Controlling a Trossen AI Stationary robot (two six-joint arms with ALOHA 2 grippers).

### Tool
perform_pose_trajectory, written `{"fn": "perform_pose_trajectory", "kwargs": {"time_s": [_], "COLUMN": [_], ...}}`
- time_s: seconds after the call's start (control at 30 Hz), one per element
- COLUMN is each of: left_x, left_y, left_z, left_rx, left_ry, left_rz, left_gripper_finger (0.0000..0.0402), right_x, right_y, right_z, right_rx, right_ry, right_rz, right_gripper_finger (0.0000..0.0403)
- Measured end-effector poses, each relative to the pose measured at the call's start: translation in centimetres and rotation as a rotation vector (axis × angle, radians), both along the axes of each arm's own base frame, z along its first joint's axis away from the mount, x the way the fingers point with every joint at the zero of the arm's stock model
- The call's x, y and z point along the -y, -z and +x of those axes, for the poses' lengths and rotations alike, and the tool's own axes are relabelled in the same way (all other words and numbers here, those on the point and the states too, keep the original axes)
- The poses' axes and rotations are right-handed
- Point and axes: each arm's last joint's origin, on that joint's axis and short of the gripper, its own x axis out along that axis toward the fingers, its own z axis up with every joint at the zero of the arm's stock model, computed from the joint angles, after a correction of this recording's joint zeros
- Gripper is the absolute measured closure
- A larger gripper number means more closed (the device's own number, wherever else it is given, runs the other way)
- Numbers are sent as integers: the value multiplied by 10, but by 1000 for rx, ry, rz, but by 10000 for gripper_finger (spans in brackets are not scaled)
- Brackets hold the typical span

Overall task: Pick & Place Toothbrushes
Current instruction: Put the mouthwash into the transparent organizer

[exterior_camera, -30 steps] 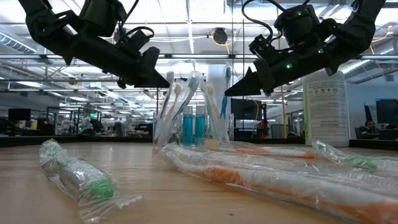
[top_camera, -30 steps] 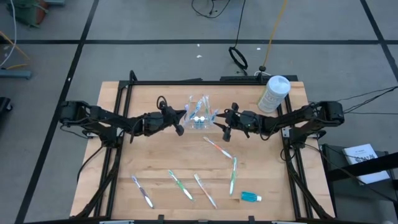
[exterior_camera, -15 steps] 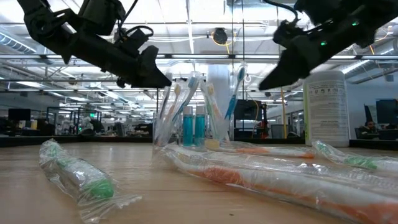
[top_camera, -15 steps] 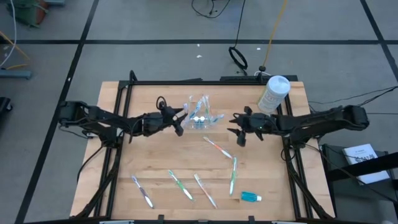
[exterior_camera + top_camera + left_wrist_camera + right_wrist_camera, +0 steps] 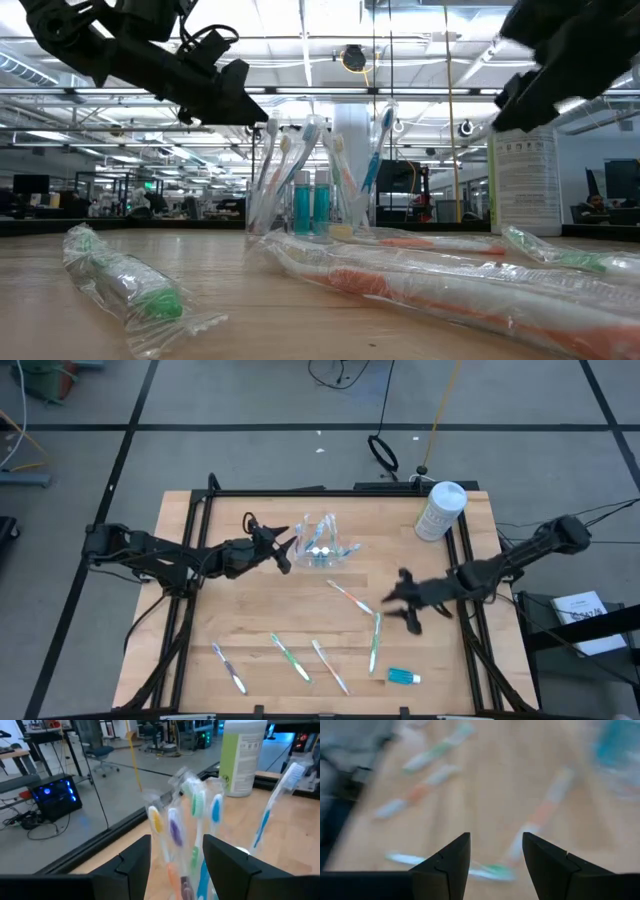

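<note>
The left end effector [image 5: 283, 549] hangs with its fingers spread and empty, just beside the clear plastic cup [image 5: 322, 546] near the middle of the desk's far edge. In that cup thin plastic toothbrushes [image 5: 196, 815] stand nearly upright, heads up, with yellow, purple, green and blue bristle ends; two short blue tubes with white caps [image 5: 310, 202] stand among them.

The right end effector [image 5: 402, 604] hovers released, holding nothing, over the right half of the light wooden desk [image 5: 250, 620], above two loose wrapped toothbrushes: an orange-pink one [image 5: 350, 598] lying diagonally, its long axis running from the desk's centre toward the near right corner, and a green one [image 5: 376, 643] lying almost front to back, touching the first at its far end.

Along the near edge three more wrapped brushes lie slanted, all pointing toward the near right: a purple one [image 5: 228, 667], a green one [image 5: 291, 657] and a pale one [image 5: 329, 665]. A stubby blue tube [image 5: 402, 677] lies by the near right corner.

A white cylindrical canister with a green label [image 5: 440, 511] stands at the far right corner; its print cannot be read.
</note>
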Motion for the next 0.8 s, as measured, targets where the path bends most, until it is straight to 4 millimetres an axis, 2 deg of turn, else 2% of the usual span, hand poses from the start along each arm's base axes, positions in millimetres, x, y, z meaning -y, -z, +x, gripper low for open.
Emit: {"fn": "perform_pose_trajectory", "kwargs": {"time_s": [0.23,0.37,0.47,0.6,0.8], "left_x": [0,0,0,0,0], "left_y": [0,-1,-1,-2,-3], "left_z": [1,1,1,1,1], "left_rx": [9,34,46,60,68], "left_ry": [-1,-6,-8,-9,-9], "left_rz": [-2,-25,-40,-43,-41], "left_gripper_finger": [215,215,215,215,215], "right_x": [-53,-77,-95,-120,-151], "right_y": [32,42,39,25,11], "right_z": [-19,-32,-36,-31,-13], "right_rx": [208,270,312,348,203], "right_ry": [-237,-290,-312,-298,-279], "right_rz": [203,154,116,92,24], "right_gripper_finger": [225,230,235,238,238]}}
